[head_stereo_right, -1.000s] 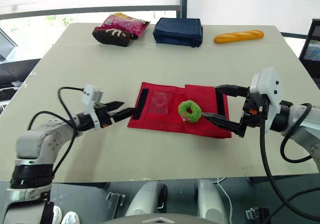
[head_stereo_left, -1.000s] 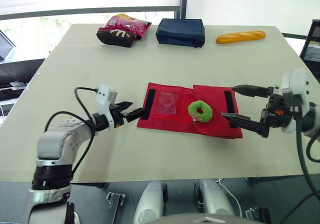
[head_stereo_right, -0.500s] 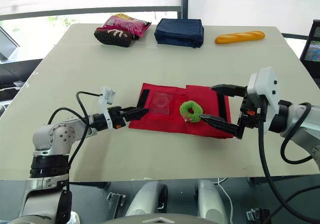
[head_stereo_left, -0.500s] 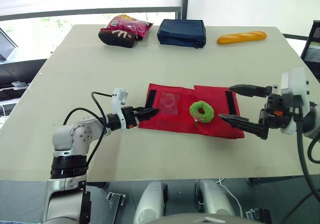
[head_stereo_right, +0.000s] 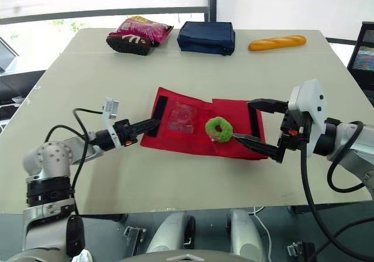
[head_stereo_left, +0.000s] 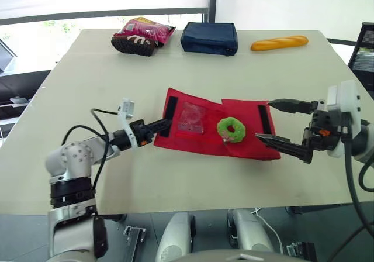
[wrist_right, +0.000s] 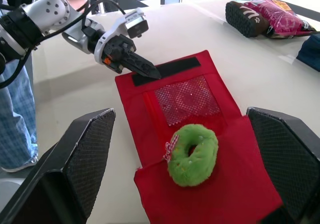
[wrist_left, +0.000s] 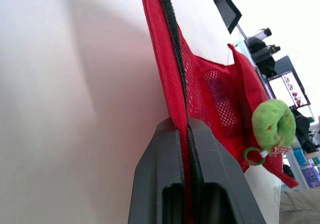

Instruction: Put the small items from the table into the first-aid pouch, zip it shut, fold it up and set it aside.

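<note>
The red first-aid pouch [head_stereo_left: 196,142] lies unfolded at the table's middle, with a mesh pocket [head_stereo_left: 190,117] and black strips at both ends. A green plush ring [head_stereo_left: 231,128] rests on its right half. My left gripper [head_stereo_left: 162,123] is shut on the pouch's left edge; the left wrist view shows the red hem [wrist_left: 165,74] pinched between both fingers. My right gripper [head_stereo_left: 266,120] stands open at the pouch's right end, one finger over the far corner and one over the near corner, holding nothing. The ring [wrist_right: 192,154] lies between its wide fingers [wrist_right: 75,169] in the right wrist view.
Along the table's far edge sit a pink and brown snack bag [head_stereo_left: 143,35], a navy zipped case [head_stereo_left: 210,38] and a bread-shaped toy [head_stereo_left: 279,42]. Bare tabletop [head_stereo_left: 105,80] surrounds the pouch. A person stands beyond the table in the right wrist view.
My left gripper moved right to the pouch's left edge and shut on it. The pouch's left end now sits slightly skewed. The right gripper kept its place, still open.
</note>
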{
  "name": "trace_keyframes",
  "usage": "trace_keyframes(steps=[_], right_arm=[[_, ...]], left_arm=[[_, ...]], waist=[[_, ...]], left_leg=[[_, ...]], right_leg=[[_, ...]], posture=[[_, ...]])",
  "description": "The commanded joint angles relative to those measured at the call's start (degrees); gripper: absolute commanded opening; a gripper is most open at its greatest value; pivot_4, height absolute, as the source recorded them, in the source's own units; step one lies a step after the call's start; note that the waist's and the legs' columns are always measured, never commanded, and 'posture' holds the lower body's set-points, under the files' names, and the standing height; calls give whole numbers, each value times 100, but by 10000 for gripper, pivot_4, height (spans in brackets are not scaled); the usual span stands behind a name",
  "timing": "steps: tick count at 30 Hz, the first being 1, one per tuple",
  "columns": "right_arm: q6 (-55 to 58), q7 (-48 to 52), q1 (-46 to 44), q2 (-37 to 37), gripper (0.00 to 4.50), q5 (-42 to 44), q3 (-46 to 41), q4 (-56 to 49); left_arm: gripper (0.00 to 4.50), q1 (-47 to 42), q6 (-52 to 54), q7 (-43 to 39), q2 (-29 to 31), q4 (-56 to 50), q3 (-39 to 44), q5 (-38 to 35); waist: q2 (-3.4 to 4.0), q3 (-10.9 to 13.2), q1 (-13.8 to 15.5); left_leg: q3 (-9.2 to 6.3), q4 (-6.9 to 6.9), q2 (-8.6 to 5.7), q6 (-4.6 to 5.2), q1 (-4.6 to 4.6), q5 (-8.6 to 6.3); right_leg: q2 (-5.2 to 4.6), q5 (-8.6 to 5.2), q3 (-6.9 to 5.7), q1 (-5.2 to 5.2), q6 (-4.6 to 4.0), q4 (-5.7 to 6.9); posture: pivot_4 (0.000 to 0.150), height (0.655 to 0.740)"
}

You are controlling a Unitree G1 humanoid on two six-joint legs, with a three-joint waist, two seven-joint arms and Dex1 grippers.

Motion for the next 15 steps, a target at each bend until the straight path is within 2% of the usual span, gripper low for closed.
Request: trace_keyframes(steps=[1,5,7,10,12,13,15], right_arm=[[-153,21,-130,83,45000,-141,158,4],[-159,39,-372,224,45000,-421,603,273],[-369,118,-561,351,40005,-914,1043,575],[-723,297,-877,586,29002,-1601,1676,1052],[-1070,431,-1114,798,18029,-2148,2133,1452],[-1252,520,-1215,899,14389,-2391,2335,1628],[-1442,594,-1364,1133,4180,-2657,2564,1880]], left_arm=[[818,82,-104,-495,559,-75,92,-19],[818,31,-303,-1111,1223,211,-82,163],[0,-77,-467,-1378,1450,368,-216,278],[0,-233,-635,-1716,1636,557,-414,425],[0,-336,-739,-1883,1695,684,-547,531],[0,-377,-789,-1959,1717,731,-609,581],[0,-450,-844,-2069,1734,798,-689,645]], waist=[[0,0,8],[0,0,11],[0,0,17],[-1,1,24],[-1,1,19],[-1,1,17],[0,2,16]], left_leg=[[0,0,1,0,0,0],[6,0,1,0,0,0],[6,-1,1,0,-1,0],[7,0,-2,0,-3,0],[10,0,-3,0,-3,0],[10,0,-3,0,-3,0],[10,0,-5,0,-7,0]], right_leg=[[0,-1,0,-1,-1,1],[-1,-11,1,-4,-18,1],[-3,-13,1,-4,-21,0],[-6,-13,1,-5,-20,0],[-6,-13,1,-7,-20,-1],[-6,-12,1,-7,-21,-1],[-5,-9,1,-13,-17,0]], posture=[[1500,7134],[1500,7134],[1500,7134],[1500,7134],[1500,7134],[1500,7134],[1500,7134]])
